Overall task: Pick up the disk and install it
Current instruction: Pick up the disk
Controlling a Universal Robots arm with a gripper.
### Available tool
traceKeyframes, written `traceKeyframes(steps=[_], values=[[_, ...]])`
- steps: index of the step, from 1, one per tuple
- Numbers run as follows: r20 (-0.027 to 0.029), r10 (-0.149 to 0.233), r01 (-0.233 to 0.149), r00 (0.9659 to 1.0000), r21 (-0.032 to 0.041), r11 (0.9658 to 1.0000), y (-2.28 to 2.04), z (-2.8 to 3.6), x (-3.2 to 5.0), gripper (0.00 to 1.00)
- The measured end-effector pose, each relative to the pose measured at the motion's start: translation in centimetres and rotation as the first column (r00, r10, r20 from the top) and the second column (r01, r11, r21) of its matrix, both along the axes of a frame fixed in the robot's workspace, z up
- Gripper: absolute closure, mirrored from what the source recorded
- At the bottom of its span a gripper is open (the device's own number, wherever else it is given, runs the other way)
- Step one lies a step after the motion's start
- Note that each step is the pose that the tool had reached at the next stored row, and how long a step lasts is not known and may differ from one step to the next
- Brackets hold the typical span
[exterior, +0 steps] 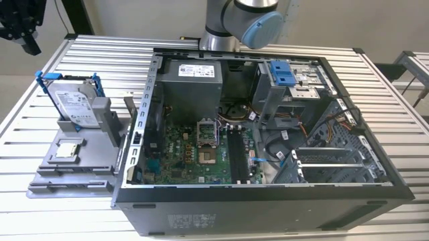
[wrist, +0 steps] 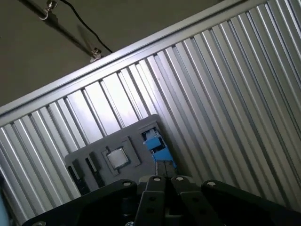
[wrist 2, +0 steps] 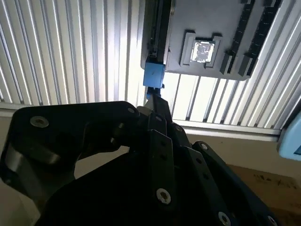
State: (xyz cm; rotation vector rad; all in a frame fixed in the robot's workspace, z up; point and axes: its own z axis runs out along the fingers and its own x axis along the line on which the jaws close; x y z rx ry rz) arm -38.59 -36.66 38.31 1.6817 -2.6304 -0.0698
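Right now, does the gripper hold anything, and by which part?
Nothing is held. The gripper hangs empty, apart from the disk, which stands in the grey holder.

Silvery metal disk (exterior: 72, 103), ribbed metal table (exterior: 100, 55)

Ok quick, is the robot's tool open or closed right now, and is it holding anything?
Tool: closed, holding nothing.
The disk stands in the grey stand, apart from the tool.

A ribbed aluminium table (exterior: 107, 60), brightly lit, stands on a plain beige floor (exterior: 13, 95).
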Motion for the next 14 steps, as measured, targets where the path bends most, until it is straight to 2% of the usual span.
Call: traceKeyframes(steps=[6, 8, 11, 14], values=[[0.0, 0.039, -0.039, 0.9993, 0.0, 0.9993, 0.01, 0.0, 0.0, 1.0], [0.0018, 0.063, -0.063, 0.998, -0.0002, 0.998, 0.01, 0.0, 0.0, 1.0], [0.0076, 0.116, -0.116, 0.9932, -0.0012, 0.9933, 0.01, -0.01, 0.01, 1.0], [0.0139, 0.167, -0.167, 0.9858, -0.0038, 0.9859, 0.01, -0.04, 0.0, 1.0]])
